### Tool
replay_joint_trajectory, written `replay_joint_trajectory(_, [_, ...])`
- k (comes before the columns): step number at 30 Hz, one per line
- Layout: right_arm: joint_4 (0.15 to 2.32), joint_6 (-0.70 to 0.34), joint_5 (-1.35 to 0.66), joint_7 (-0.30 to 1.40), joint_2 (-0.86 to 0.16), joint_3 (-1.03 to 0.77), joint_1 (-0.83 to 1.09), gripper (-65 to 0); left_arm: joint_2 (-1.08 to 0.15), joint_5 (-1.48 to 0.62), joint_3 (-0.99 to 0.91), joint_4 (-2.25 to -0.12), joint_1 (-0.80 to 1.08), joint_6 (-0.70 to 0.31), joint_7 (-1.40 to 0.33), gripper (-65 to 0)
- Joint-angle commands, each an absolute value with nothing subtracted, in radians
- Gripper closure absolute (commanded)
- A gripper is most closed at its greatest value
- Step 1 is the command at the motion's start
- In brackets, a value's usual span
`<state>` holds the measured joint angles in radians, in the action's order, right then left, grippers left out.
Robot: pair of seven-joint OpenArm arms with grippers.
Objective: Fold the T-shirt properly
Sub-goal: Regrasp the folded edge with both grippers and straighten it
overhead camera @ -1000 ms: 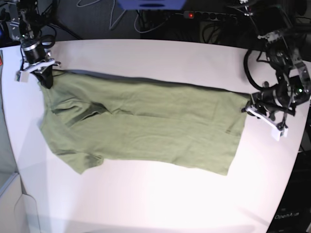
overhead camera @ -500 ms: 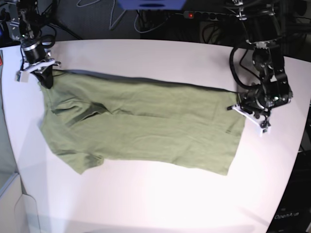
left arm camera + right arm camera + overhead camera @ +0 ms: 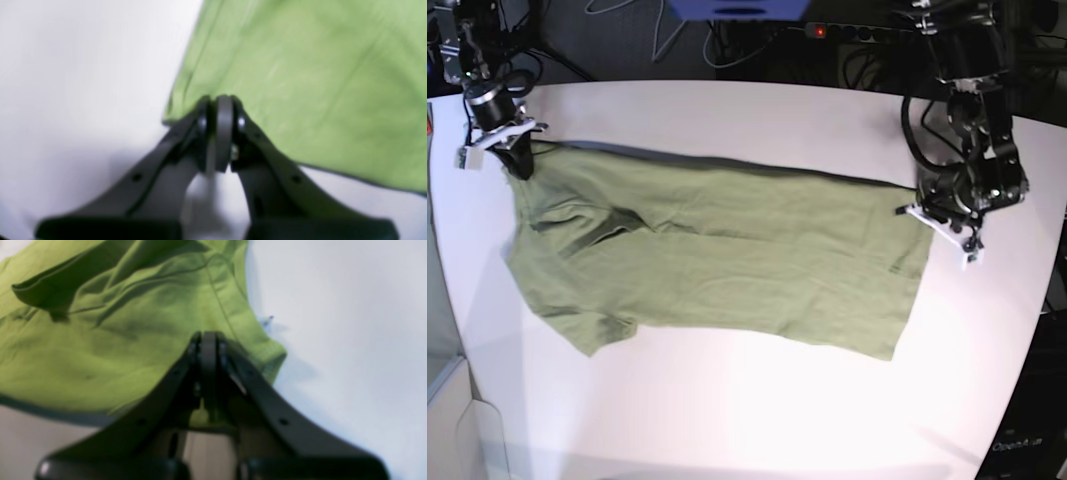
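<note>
The olive-green T-shirt (image 3: pixel 727 250) lies spread out wide on the white table (image 3: pixel 747 410), with one sleeve at the front left. My left gripper (image 3: pixel 924 213) is at the shirt's far right corner. In the left wrist view my left gripper (image 3: pixel 222 103) has its jaws shut on the edge of the T-shirt (image 3: pixel 300 66). My right gripper (image 3: pixel 519 165) is at the far left corner. In the right wrist view my right gripper (image 3: pixel 206 340) is shut with the T-shirt (image 3: pixel 100 340) pinched between the jaws. The shirt's far edge casts a dark shadow.
Behind the table's far edge are cables and a power strip with a red light (image 3: pixel 820 31). The table's rounded right edge (image 3: pixel 1037 330) is close to the left arm. A pale box (image 3: pixel 452 420) stands off the front left corner.
The left arm has swung in and turned its wrist at the shirt's right corner. The right gripper has shifted slightly back and left with the cloth.
</note>
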<state>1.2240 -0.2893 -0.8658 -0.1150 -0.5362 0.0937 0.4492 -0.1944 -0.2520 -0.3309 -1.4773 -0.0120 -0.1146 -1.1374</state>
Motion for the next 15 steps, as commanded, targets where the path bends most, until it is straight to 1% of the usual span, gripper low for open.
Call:
replay_joint_trajectory(1, [1.199, -0.232, -0.819, 0.047, -0.547, 0.102, 0.484, -0.4, -0.203, -0.246, -0.332, -1.488, -0.024, -0.114, -1.156, -3.3])
replay_joint_trajectory(15, [1.199, -0.232, -0.819, 0.053, -0.55, 0.104, 0.479, -0.4, -0.203, -0.246, -0.331, -1.5, 0.137, -0.117, -1.159, -3.3])
